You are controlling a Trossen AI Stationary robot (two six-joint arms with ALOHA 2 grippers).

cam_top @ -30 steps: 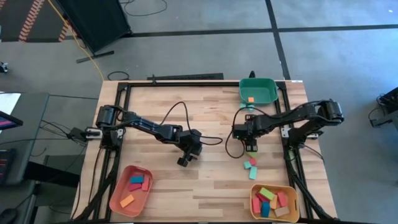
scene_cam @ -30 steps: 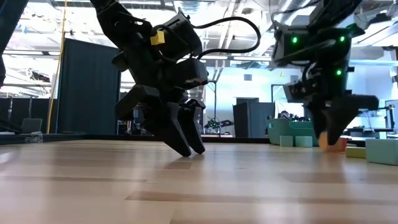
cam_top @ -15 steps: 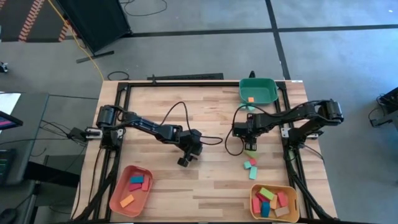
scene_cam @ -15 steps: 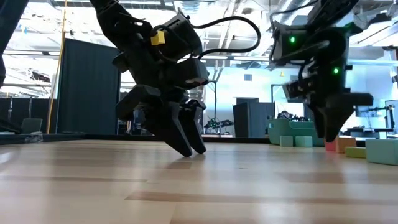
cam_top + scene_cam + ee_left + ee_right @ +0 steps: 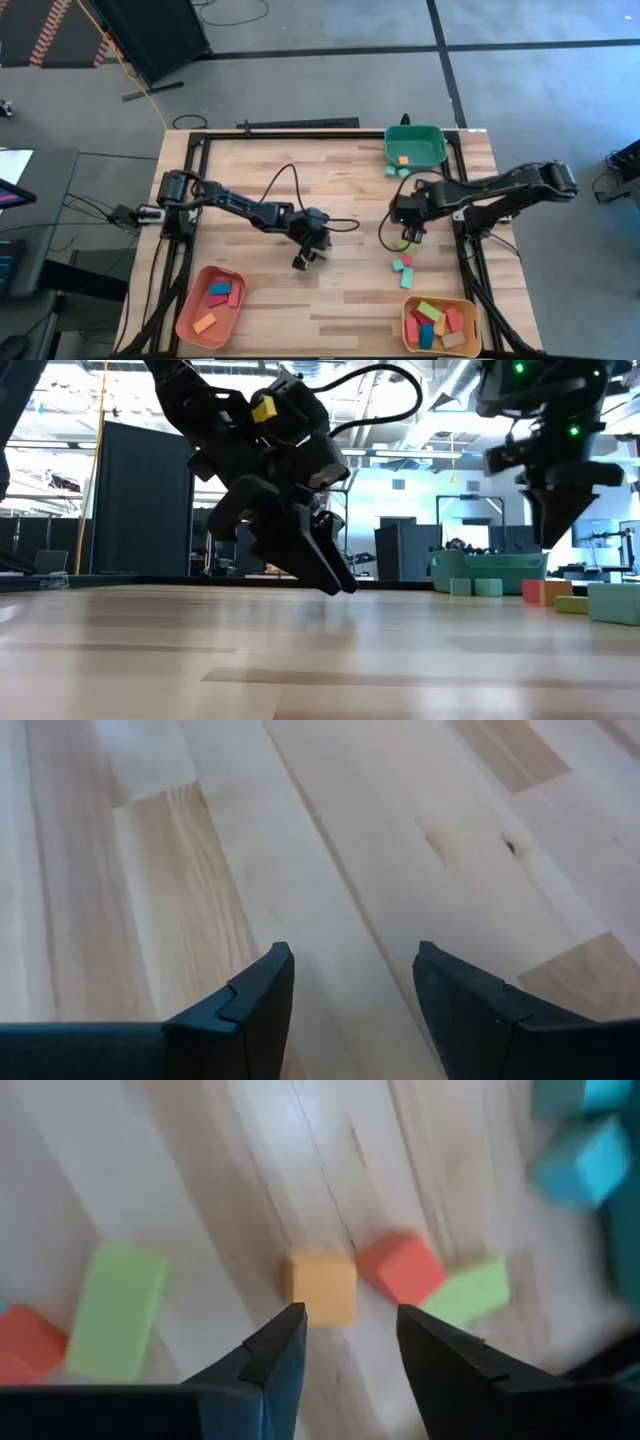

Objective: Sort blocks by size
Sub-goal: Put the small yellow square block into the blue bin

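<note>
From straight above, I saw the right pincer (image 5: 409,236) over the table's right side, with a few loose blocks (image 5: 403,268) on the wood just past its tips. That view was too far off to show its fingers.

Its wrist camera filled that in. The two dark fingers (image 5: 278,1350) stood apart and gripped nothing, with bare wood in the gap. An orange cube (image 5: 322,1288) lay just beyond the tips, in line with the gap. A red cube (image 5: 400,1267) sat close beside the orange one, and I could not tell whether they touched. A green bar (image 5: 470,1292) lay against the red cube's far side. A second green bar (image 5: 115,1312) lay off to the other side of the fingers, with another red block (image 5: 25,1342) beside it at the frame's edge.

Only the table-level camera gave height: the right pincer (image 5: 560,525) hung clear above the wood, with a red block (image 5: 532,591) and a teal block (image 5: 612,603) resting on the table below and beside it.

The left pincer (image 5: 303,262) waited near mid-table, well apart from every block. Its wrist view showed its fingers (image 5: 250,1005) spread over nothing but planks. From the side its tips (image 5: 335,570) hovered low, angled toward the table.

Only the overhead view showed blocks in the green tray (image 5: 415,133), the salmon tray (image 5: 190,320) and the yellow tray (image 5: 410,335).
</note>
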